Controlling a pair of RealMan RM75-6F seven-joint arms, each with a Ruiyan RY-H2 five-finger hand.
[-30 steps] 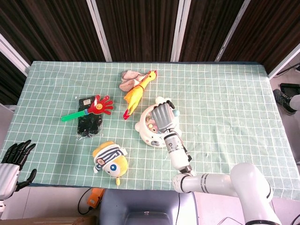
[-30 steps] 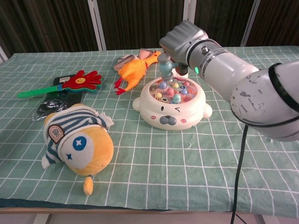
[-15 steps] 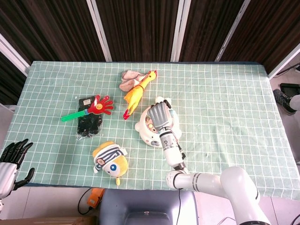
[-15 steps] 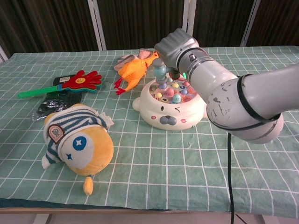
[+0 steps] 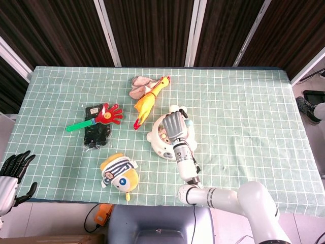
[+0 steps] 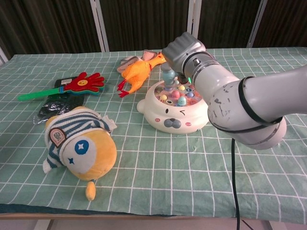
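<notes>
Nearest the camera, a round plush toy (image 6: 79,143) with a yellow face and a striped cap lies on its side close to the near edge of the worktop (image 6: 158,182), which is covered in a green checked cloth. It touches nothing else and is well apart from both hands.

Beyond it, toward the middle, sits the white whack-a-mole toy (image 6: 175,112), a seal-faced dome with coloured pegs on top. The right hand (image 5: 172,124) hangs directly over it, back of the hand up, fingers curled downward around the handle of a small blue-grey toy mallet (image 6: 168,76). The mallet's head points down among the pegs at the far side of the dome, either touching them or just above; the exact contact is hard to tell. Holding the mallet with its handle about level like this puts its head square to the pegs, which seems to be why the wrist is bent over the toy rather than beside it.

The left hand (image 5: 12,173) waits off the near-left corner, above the worktop edge, fingers spread and holding nothing.

Farther left lie a black packet (image 5: 96,134) and, partly across it, a red hand-shaped clapper (image 5: 104,116) with a green handle. Farther still, a yellow rubber chicken (image 5: 147,101) lies stretched out just beyond the whack-a-mole toy, its head end against a crumpled pinkish cloth (image 5: 137,87).
</notes>
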